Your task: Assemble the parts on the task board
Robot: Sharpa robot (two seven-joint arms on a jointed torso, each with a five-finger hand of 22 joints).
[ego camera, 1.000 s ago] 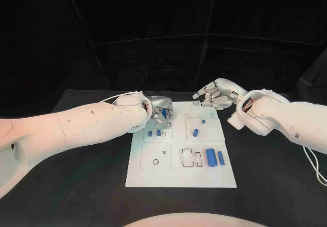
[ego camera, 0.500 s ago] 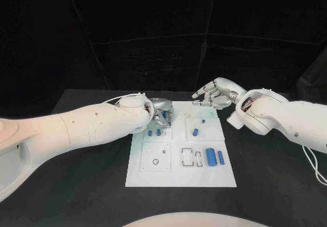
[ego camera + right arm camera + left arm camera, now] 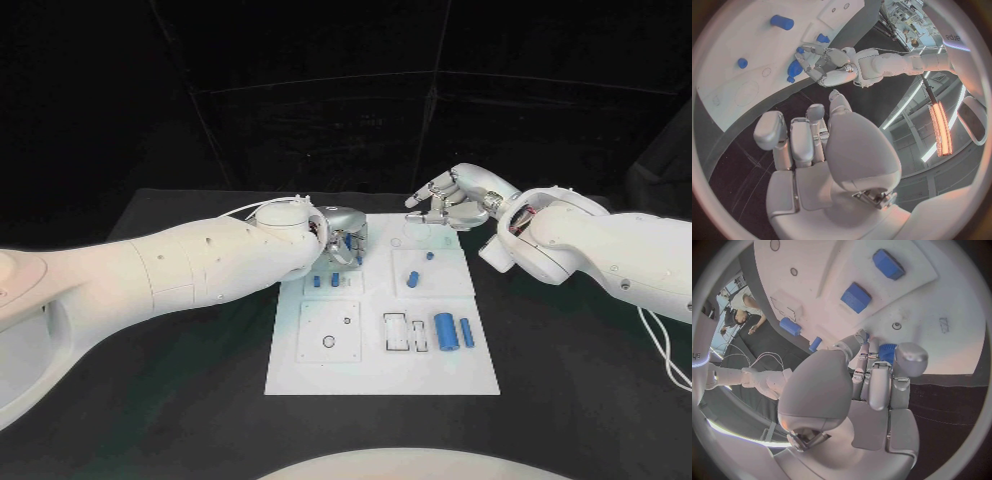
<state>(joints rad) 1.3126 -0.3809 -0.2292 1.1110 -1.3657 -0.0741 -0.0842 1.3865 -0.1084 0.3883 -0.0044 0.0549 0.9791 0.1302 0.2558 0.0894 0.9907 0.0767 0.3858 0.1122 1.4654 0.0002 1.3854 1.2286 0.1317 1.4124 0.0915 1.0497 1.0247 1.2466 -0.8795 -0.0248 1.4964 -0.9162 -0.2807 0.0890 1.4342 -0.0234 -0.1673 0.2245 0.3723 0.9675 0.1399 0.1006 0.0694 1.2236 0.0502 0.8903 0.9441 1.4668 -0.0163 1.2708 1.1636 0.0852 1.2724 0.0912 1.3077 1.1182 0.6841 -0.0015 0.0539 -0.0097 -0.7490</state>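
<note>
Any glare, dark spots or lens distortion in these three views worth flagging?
Head view: the white task board is evenly lit against the black table and a dark backdrop, with no glare. Left wrist view: fisheye bends the board's edges, and the silver left hand hides part of the board. Right wrist view: a bright orange light strip glows beside the silver right hand.

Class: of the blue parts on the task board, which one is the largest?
The thick blue cylinder lying in the near right section of the task board, beside a slimmer blue pin; every other blue part is clearly smaller.
</note>
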